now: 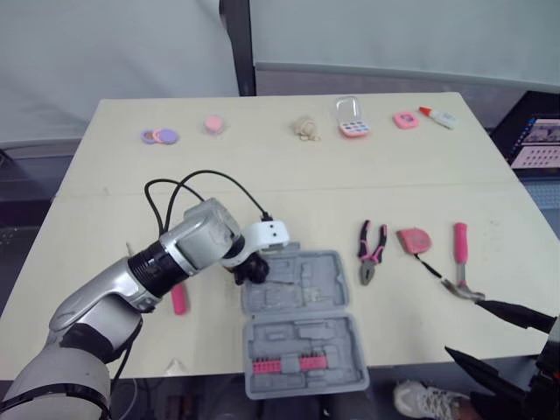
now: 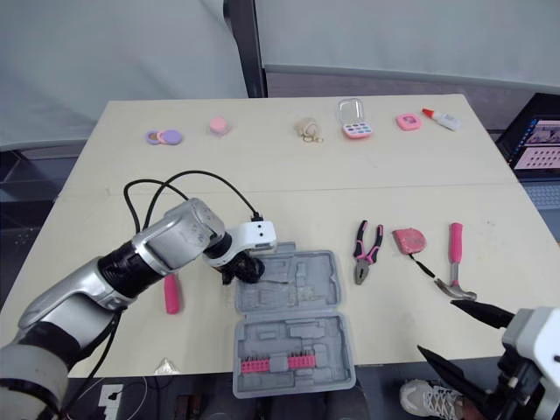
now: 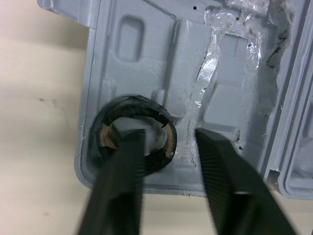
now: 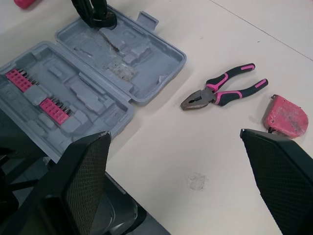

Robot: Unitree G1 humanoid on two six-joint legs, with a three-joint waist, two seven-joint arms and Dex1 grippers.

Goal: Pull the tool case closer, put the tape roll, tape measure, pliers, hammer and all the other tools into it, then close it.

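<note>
My left tool [image 3: 168, 138] is part open, gripping nothing, one finger down the core of the black tape roll [image 3: 133, 103] in a corner of the grey plastic tool case [image 3: 146, 49] — lifting crooked, that finger could hook the roll out.

Robotics laboratory or test room. A pale worktable [image 1: 105, 219] stands before plain grey partition screens [image 1: 114, 52]. A row of small unrelated objects [image 1: 305, 128] is laid out along its far edge, hand tools [image 1: 371, 251] and an open tool case [image 1: 297, 324] nearer. A lit computer screen [image 1: 535, 144] stands beside the table's right end.
</note>
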